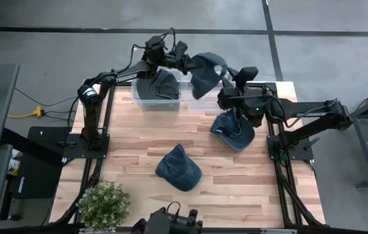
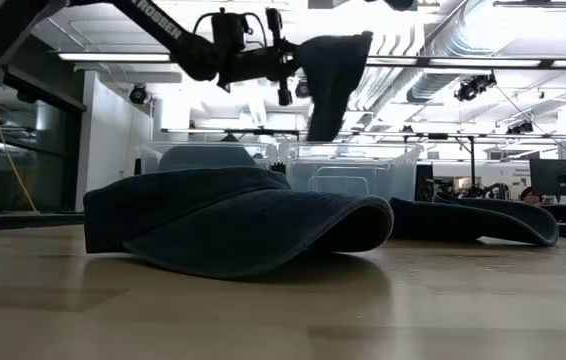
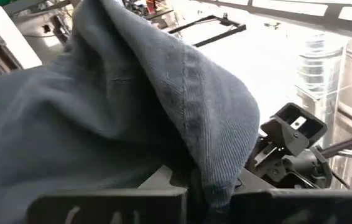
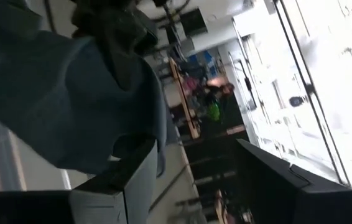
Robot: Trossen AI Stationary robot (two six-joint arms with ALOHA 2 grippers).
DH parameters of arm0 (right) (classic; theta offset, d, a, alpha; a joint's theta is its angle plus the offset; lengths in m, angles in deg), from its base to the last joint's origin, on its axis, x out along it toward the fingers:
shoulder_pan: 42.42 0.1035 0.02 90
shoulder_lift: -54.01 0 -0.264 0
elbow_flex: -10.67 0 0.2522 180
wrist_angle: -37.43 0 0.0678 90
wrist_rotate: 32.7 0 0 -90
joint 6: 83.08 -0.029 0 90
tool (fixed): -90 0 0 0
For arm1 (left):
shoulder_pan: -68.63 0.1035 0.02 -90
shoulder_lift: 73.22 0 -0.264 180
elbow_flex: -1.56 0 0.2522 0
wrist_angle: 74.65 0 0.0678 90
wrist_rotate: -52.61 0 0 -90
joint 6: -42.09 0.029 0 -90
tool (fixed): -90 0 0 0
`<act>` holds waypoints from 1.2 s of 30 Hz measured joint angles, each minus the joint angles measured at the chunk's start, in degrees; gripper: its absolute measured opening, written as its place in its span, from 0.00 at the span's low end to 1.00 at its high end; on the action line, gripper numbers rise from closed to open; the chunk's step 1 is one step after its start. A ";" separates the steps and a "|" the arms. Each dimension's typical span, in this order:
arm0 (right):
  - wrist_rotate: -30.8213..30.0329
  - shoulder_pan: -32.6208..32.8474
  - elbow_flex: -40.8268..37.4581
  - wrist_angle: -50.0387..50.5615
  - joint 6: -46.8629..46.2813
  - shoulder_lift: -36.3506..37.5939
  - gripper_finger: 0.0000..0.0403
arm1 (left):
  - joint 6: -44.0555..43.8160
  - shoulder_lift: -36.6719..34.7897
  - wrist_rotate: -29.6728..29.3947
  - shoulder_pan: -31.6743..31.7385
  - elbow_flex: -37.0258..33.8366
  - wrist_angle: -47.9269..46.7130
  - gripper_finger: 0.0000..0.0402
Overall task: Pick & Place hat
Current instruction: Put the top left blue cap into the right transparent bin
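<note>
Several dark blue denim hats are in view. My left gripper is shut on one hat, which hangs high above the clear bins. A second hat lies in the left bin. A third rests brim-down on the table's middle and fills the foreground of the low view. A fourth lies on the table under my right arm. My right gripper is open, raised just right of the hanging hat, which shows beyond its fingers. My left gripper pinches the hat's upper edge between its two fingers, coming level from the table's left. Folded cloth runs down between the fingers. The hat is lifted clear and hangs slack below the gripper, above the right bin.
Two clear plastic bins stand side by side at the table's far edge. A small potted plant sits at the near left corner. Bare wood lies left of the middle hat and along the near edge.
</note>
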 joint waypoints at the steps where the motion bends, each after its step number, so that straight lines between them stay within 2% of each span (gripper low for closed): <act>1: -1.11 -0.20 0.02 -0.03 -0.04 0.14 0.51 | -0.11 0.61 -0.02 0.00 1.23 -0.31 0.01; 7: -8.09 -1.33 0.01 -0.11 -5.78 4.17 0.51 | -0.88 2.94 -0.15 -0.02 9.93 -1.24 0.01; 13: -13.95 -1.60 0.02 -0.09 -11.35 9.79 0.51 | -1.42 9.08 -1.29 -2.44 17.52 -2.09 0.01; 17: -15.72 -1.58 0.02 0.12 -12.33 12.48 0.51 | -1.38 12.71 -2.87 -4.01 21.97 -1.61 0.01; 20: -16.62 -1.55 0.02 0.39 -12.35 13.68 0.51 | -1.15 15.55 -7.35 -5.34 24.62 -1.30 0.01; 27: -17.96 -1.58 0.02 3.21 -12.69 13.86 0.50 | -2.17 19.76 -12.03 -6.96 26.88 2.33 0.01; 30: -17.94 -1.58 0.02 5.95 -15.20 13.81 0.50 | -1.16 20.88 -15.78 -8.02 27.25 4.51 0.01; 36: -18.64 -1.58 0.02 10.04 -19.33 13.88 0.50 | -2.58 23.43 -18.71 -8.66 27.01 7.72 0.01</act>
